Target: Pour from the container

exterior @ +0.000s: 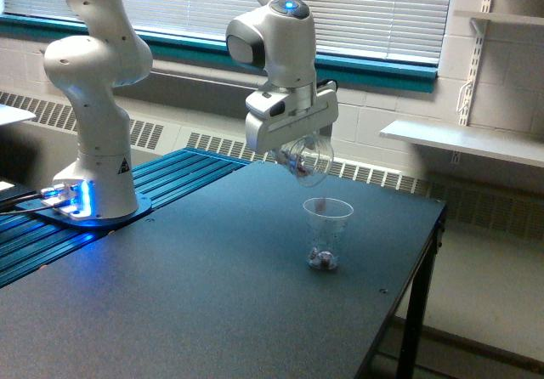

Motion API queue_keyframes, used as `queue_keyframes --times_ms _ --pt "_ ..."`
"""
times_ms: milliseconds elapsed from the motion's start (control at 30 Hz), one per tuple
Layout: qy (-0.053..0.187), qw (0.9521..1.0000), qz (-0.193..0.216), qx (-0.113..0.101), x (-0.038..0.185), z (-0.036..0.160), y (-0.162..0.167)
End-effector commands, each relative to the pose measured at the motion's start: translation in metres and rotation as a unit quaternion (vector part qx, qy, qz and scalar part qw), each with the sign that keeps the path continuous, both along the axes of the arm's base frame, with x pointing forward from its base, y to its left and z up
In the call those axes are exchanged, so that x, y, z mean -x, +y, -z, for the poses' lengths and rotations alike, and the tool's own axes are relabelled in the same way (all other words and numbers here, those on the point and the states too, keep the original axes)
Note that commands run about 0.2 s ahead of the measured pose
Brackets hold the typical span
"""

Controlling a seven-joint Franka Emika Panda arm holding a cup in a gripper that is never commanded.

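A glossy white arm base point(92, 154) stood on blue ribbed rails point(144, 192) at the exterior view's left. Over the matte dark table point(195, 294), the gripper point(297, 151) was clenched around the container point(309, 155), a clear rounded cup tipped sideways, just above a taller tapered clear cup point(325, 234) holding small pieces. A pale shelf point(467, 139) hung rightward.

No text can be read anywhere. The white arm base point(95, 171) carries a small black triangular mark on its side, too small to make out as letters or a symbol. The tapered clear cup point(326, 234) on the worktop point(212, 294) shows faint printed lines, but no numbers are legible. Nothing readable appears on the wall or shelves.
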State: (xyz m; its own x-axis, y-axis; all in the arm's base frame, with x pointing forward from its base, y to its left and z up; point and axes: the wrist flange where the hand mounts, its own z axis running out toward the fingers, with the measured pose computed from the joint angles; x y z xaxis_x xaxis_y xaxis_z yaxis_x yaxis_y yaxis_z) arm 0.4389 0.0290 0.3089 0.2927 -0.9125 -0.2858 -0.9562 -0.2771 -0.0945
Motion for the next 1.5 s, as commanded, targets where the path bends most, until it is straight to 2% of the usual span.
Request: queue_keyframes --times_ms 33,133,300,433,800,1500 --pt "0.012 0.9998 0.017 0.0 -0.003 0.003 -0.009" --pt "0.017 0.9997 0.018 0.0 -0.003 0.006 -0.007" --pt "0.006 0.9997 0.019 0.01 -0.008 0.004 -0.008" --pt "0.007 0.9997 0.023 0.011 -0.009 0.006 -0.008" --pt "0.008 0.9996 0.013 0.023 -0.003 0.013 0.007" --pt "0.035 0.999 0.001 0.029 0.002 0.032 0.032"
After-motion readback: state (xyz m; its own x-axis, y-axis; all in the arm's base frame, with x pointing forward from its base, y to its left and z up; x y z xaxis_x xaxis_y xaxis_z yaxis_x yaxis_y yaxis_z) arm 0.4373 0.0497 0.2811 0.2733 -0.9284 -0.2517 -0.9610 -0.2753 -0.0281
